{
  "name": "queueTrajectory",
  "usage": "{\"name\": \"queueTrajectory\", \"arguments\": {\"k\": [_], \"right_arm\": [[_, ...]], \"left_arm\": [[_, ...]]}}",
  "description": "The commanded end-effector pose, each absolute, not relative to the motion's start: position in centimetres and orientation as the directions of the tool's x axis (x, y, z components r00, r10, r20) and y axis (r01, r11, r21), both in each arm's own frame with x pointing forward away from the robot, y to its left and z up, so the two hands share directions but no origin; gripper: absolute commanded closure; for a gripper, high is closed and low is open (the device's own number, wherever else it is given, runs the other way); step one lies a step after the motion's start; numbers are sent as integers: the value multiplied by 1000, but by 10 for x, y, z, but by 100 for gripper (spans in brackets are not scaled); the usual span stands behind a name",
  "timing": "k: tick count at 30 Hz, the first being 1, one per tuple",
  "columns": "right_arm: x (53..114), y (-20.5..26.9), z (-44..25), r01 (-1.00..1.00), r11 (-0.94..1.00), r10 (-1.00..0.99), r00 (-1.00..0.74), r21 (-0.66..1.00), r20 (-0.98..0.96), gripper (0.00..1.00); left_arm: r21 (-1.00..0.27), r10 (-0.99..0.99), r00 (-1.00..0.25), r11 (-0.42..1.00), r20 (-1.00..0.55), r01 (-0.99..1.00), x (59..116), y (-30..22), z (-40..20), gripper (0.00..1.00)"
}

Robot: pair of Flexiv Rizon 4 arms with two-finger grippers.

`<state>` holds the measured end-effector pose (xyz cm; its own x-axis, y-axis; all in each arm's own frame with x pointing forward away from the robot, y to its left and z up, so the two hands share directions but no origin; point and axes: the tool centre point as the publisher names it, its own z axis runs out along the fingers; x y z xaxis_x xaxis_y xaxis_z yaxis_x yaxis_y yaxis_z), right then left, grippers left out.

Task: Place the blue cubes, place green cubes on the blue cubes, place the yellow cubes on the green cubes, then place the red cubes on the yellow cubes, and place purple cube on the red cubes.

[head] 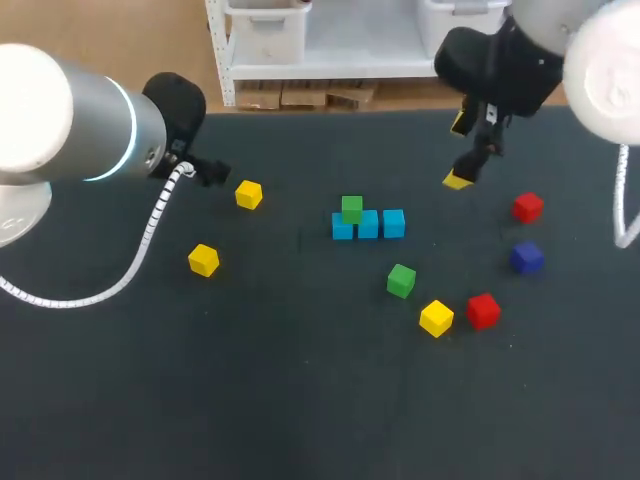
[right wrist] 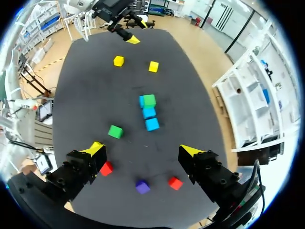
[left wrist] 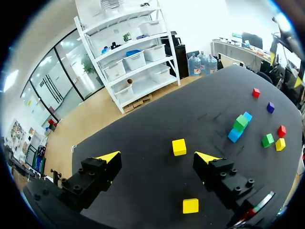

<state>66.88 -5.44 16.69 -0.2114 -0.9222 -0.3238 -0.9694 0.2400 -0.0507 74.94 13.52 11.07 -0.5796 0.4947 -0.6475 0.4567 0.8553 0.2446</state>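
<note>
Loose green cube [head: 401,280] is found right of centre, just below the blue cubes [head: 368,225] (stacked green cube [head: 351,208] is already on them). It's probably light and rigid, so it's best pinched across opposite flat faces. Left gripper [left wrist: 157,156] and right gripper [right wrist: 142,148] are both spread, nothing held.

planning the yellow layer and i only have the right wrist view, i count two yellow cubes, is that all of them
Observer: No, the head view shows a third yellow cube next to a red cube, near the loose green cube.
Operator: who's free to fetch one
Observer: The left wrist view shows the left claw open and empty, with a yellow cube ahead of it.
</note>
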Motion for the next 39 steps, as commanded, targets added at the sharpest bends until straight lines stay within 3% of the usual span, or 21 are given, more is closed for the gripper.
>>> {"name": "queueTrajectory", "arguments": {"k": [1,39], "right_arm": [[669,-45,159,-972,233,-926,-224,6,-304,0],[626,-13,32,-909,417,-907,-417,10,-63,0]], "left_arm": [[243,496,-579,854,-646,461,751,136,111,0],[243,496,-579,854,-646,461,751,136,111,0]]}}
